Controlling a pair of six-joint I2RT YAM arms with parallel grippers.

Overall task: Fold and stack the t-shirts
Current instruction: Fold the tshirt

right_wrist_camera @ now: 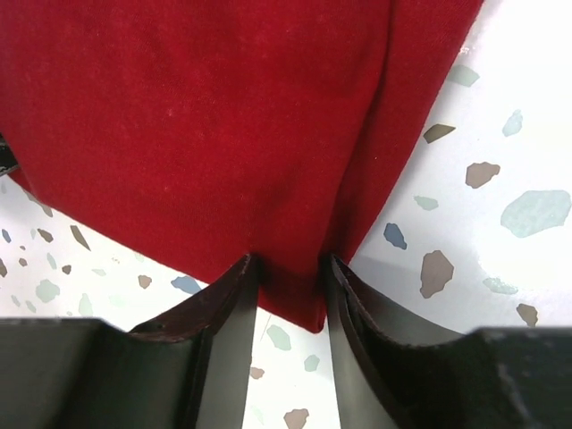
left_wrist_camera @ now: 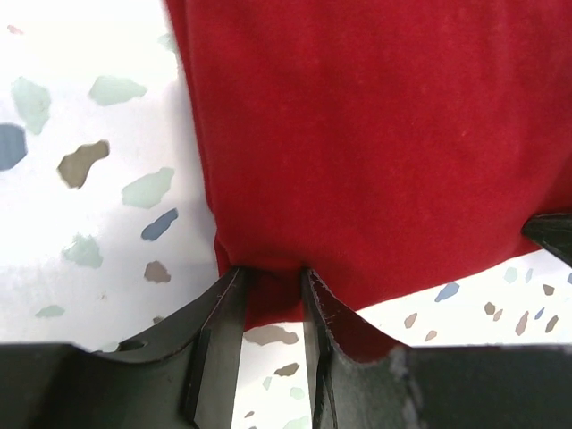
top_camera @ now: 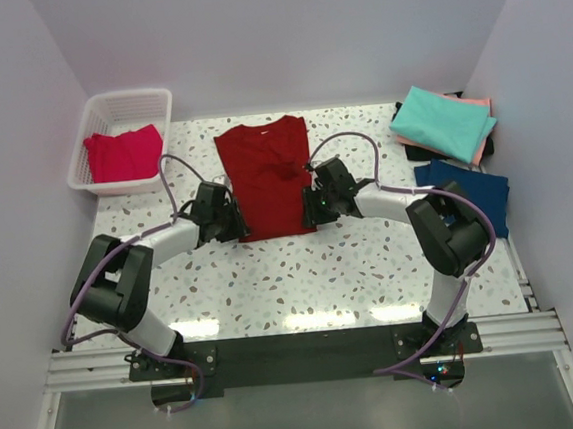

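My left gripper (left_wrist_camera: 273,279) is part open at the near left corner of the dark red t-shirt (top_camera: 269,181), with hem cloth between its two fingers. My right gripper (right_wrist_camera: 290,268) is still closing on the near right corner. The shirt lies flat ahead of both grippers, running away from my fingertips to its collar. A small pale patch shows at the collar, too small to read.

The shirt's left edge runs straight ahead from my left fingers, and its right edge does the same from my right fingers. Outward of each gripper, and behind them toward my bases, is bare speckled table (top_camera: 322,272).

Well ahead and to the left of my left gripper stands the white basket (top_camera: 161,97), with the pinkish-red t-shirt (top_camera: 121,155) inside. Well ahead and to the right of my right gripper, the teal t-shirt (top_camera: 442,121) lies on the salmon pink t-shirt (top_camera: 479,103). The navy t-shirt (top_camera: 470,190) lies out to that gripper's right.
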